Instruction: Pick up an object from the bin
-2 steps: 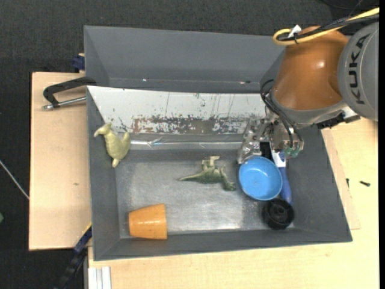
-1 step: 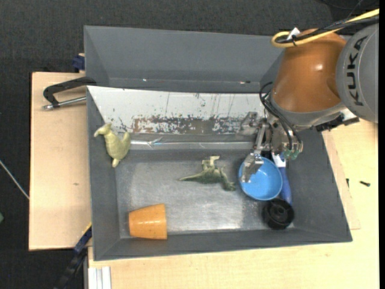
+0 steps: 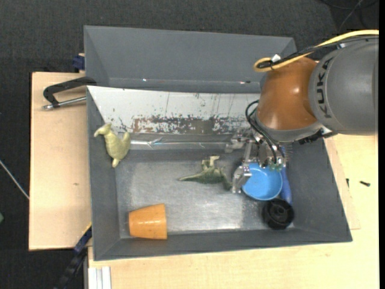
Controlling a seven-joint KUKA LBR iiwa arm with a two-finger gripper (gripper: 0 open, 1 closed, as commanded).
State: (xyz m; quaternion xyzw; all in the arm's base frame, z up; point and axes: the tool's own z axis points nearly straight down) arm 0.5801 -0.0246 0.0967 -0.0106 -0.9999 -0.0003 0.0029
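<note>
Reaching in from the frame's right over the grey bin, the KUKA arm is bending its orange-covered wrist steeply down, jaws hanging at the blue round cup in the bin's lower right; whether they are parted or clenched cannot be told. A clean pick is likely calling for a straight descent on the cup's rim, staying clear of the green toy dinosaur just left and the black round piece just below.
</note>
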